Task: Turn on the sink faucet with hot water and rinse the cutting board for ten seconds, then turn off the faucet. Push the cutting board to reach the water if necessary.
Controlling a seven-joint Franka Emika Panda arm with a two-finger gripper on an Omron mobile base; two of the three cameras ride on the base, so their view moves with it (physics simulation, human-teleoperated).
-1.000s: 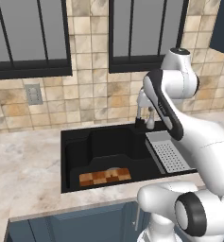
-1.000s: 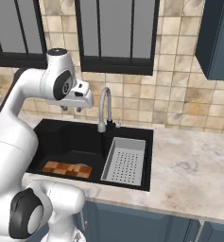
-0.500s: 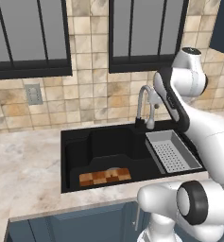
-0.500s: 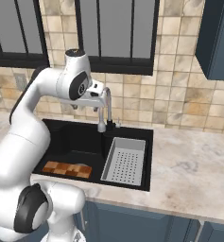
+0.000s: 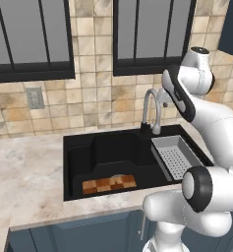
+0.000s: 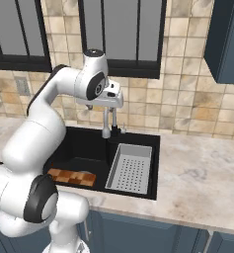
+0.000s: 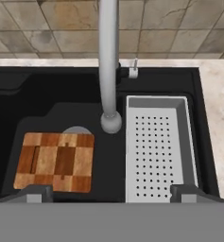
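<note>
Faucet [image 7: 108, 61] rises between the open claw [image 7: 111, 191] tips (board [image 7: 55, 161] lower left).

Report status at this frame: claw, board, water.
Claw open, empty, high above the sink. Cutting board flat on the basin floor, left of the sink faucet spout. No water running. Grey drainer tray right of the spout, apart from the board.

Even, soft light fills the kitchen with no glare or hard shadows, everything rendered crisp and undistorted, though the matte black sink [image 5: 88, 157] swallows detail and the windows [image 5: 34, 34] stay flat grey.
</note>
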